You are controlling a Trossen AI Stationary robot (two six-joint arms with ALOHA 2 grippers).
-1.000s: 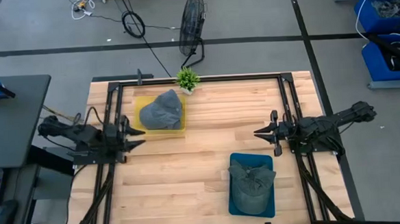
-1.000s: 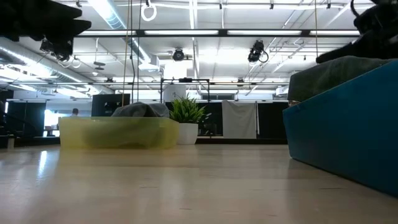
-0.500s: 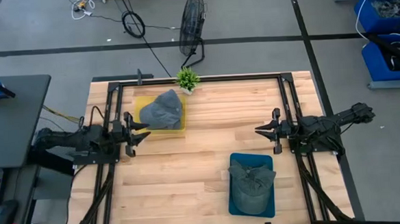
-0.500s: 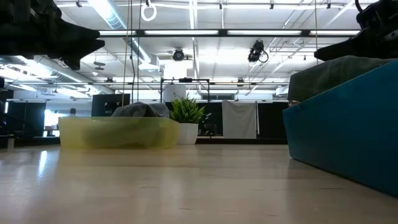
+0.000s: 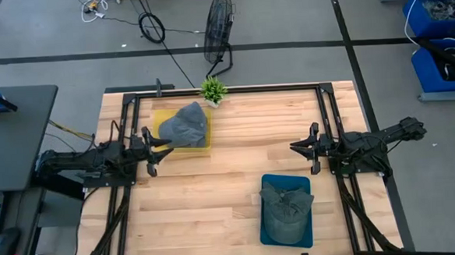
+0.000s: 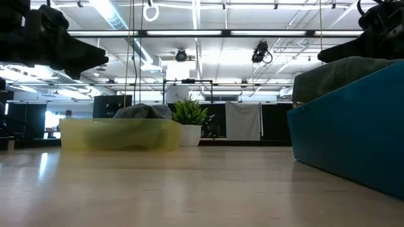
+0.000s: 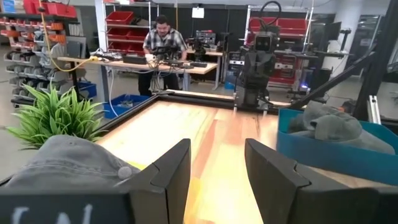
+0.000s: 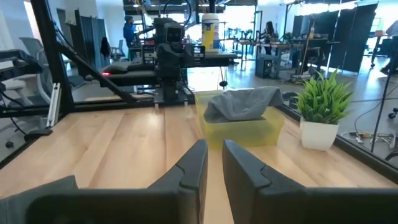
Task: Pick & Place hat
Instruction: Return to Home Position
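Edging the left gripper (image 5: 159, 141) forward and a little toward the far side of the table (image 5: 229, 166) compared with a second ago, bringing it just beside the yellow bin (image 5: 161, 115). Leaving the right gripper (image 5: 295, 148) nearly where it was, at the table's right edge and facing inward.

Lying heaped in the blue bin (image 5: 293, 179) near the front of the table: dark caps (image 5: 285, 206), piled above the rim and out of both grippers' hold. Judging the placing as finished for these, since nothing is sitting loose on the wood.

Resting apart in the yellow bin: a grey cap (image 5: 184, 126), draped over its middle, probably kept there as a different sort.

Holding nothing with either arm. Keeping the left fingers (image 7: 168, 168) partly open, with bare table showing between them. Keeping the right fingers (image 8: 193, 165) parted by only a narrow gap, likewise empty. Pointing both grippers level across the table at each other, well apart, which is looking like settling into a rest pose rather than reaching.

Standing clear of all this at the far edge, just beyond the yellow bin: a small potted plant (image 5: 212, 89).
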